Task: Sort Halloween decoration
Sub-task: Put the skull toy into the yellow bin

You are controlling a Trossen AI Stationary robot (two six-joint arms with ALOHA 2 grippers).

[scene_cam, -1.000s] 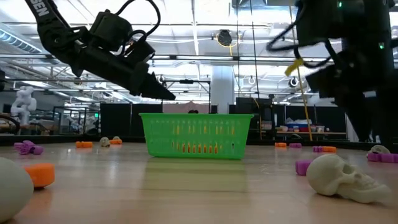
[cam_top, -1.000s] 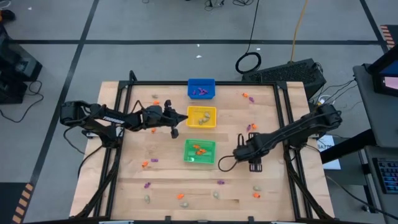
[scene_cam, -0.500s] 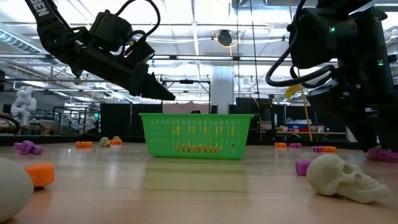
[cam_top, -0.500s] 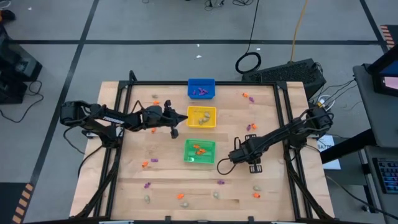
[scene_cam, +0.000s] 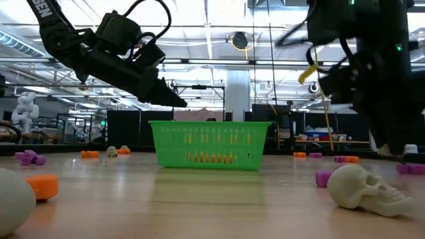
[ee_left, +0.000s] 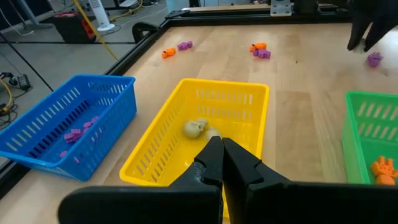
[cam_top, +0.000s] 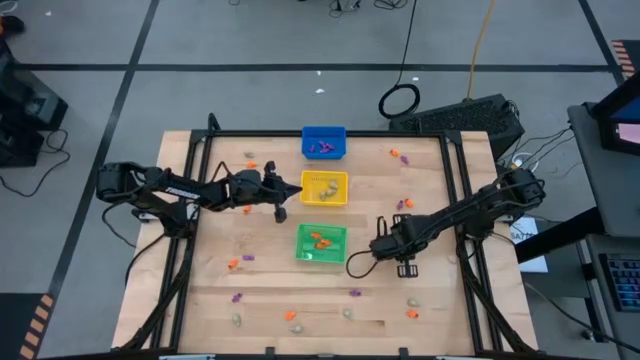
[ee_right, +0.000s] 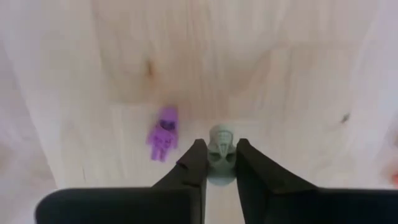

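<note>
Overhead: yellow bin [ee_left: 161,152] holds pale skull [ee_left: 194,128]; right gripper [ee_right: 216,155] seemingly pinching pale trinket [ee_right: 221,149].

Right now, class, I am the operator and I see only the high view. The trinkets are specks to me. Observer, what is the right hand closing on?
Observer: In the right wrist view, the right hand grips a pale skull between its fingers.
Operator: Is anything lying near it?
Observer: A purple figure lies on the wood beside the skull, apart from it.
Operator: And the left hand?
Observer: The left hand is shut and hovers over the yellow bin, where a beige trinket lies.
</note>
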